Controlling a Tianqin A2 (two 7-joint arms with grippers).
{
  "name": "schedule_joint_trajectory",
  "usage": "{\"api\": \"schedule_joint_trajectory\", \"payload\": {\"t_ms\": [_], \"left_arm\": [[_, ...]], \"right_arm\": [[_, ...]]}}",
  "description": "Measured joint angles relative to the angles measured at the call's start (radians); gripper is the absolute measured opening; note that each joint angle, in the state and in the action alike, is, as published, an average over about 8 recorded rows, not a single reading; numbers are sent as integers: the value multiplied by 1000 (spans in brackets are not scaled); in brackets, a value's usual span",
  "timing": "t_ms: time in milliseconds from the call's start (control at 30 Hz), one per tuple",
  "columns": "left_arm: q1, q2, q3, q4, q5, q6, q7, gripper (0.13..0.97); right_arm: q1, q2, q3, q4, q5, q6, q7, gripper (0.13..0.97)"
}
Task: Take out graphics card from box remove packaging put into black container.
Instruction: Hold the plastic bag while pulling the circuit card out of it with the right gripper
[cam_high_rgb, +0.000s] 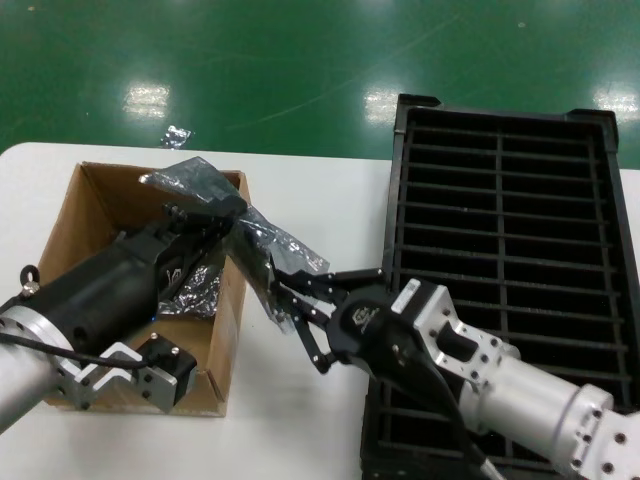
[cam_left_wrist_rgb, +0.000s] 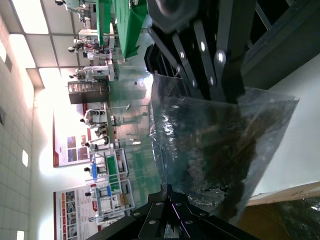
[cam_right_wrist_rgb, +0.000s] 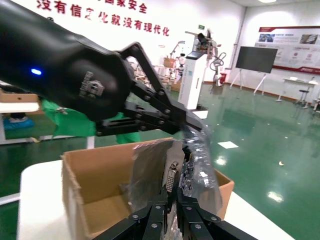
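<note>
The packaging (cam_high_rgb: 262, 238), a crinkly silver-grey bag, hangs in the air between both grippers, above the right wall of the brown box (cam_high_rgb: 226, 330). My left gripper (cam_high_rgb: 236, 214) is shut on the bag's far end (cam_left_wrist_rgb: 172, 192). The graphics card shows as a dark mass inside the bag (cam_left_wrist_rgb: 220, 150), and its bracket with the white port (cam_right_wrist_rgb: 173, 179) sticks out at the near end. My right gripper (cam_high_rgb: 277, 293) is shut on that bracket end (cam_right_wrist_rgb: 178, 197), with bag film around it. The black container (cam_high_rgb: 500, 200) lies to the right of the grippers.
Another crinkly silver bag (cam_high_rgb: 196, 290) lies inside the box under my left arm. A small scrap of film (cam_high_rgb: 177, 135) lies on the green floor beyond the white table (cam_high_rgb: 330, 200). My right arm crosses the container's near left corner (cam_high_rgb: 375, 440).
</note>
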Motion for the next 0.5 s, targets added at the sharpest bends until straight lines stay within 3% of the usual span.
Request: {"api": "schedule_joint_trajectory", "payload": {"t_ms": [300, 500], "left_arm": [[0, 0, 0, 0, 0, 0, 0, 139], [0, 0, 0, 0, 0, 0, 0, 139]], "right_arm": [[-102, 106, 47, 190, 6, -64, 103, 158], [-197, 229, 126, 337, 80, -98, 164, 158]]}}
